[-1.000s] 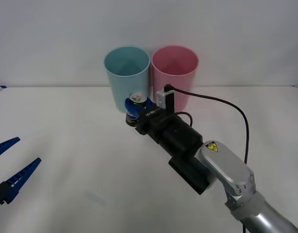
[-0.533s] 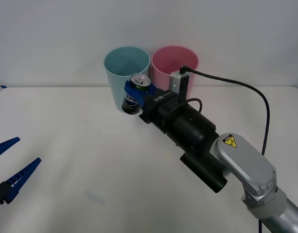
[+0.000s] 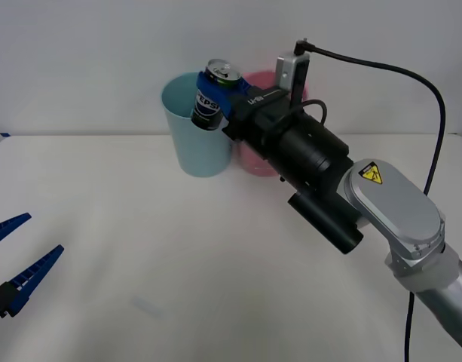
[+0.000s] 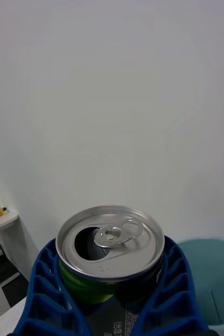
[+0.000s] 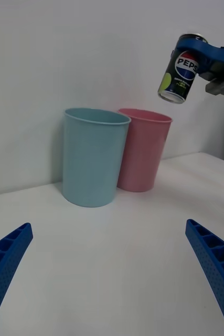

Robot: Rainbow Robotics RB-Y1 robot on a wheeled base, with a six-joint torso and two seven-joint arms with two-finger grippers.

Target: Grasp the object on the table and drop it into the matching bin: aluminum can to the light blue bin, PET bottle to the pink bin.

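While the right gripper [image 3: 215,94] reaches in from the lower right of the front view, its blue ribbed fingers are clamped around the aluminum can [image 3: 211,96], which hangs in the air, slightly tilted, at the near rim of the light blue bin [image 3: 198,139]. The pink bin [image 3: 255,162] stands just beside the light blue one, on its right, largely hidden by the black wrist of the arm. Both bins sit toward the far side of the table [image 3: 163,264]. The left gripper [image 3: 10,260] rests low at the left edge, its blue jaws spread apart and holding nothing.

In the right wrist view, the aluminum can [image 4: 110,252] shows its silver top with an opened mouth and pull tab, and blue fingers [image 4: 169,302] press on both sides of it. Part of the light blue bin [image 4: 211,278] lies behind and below.

In the left wrist view, the aluminum can [image 5: 182,71] is held well above the table, above and to the right of the pink bin [image 5: 142,149], which stands touching or nearly touching the light blue bin [image 5: 92,157]. The right gripper [image 5: 195,63] grips the can from the side. The left gripper's own fingers [image 5: 215,273] stand wide apart at the two corners.
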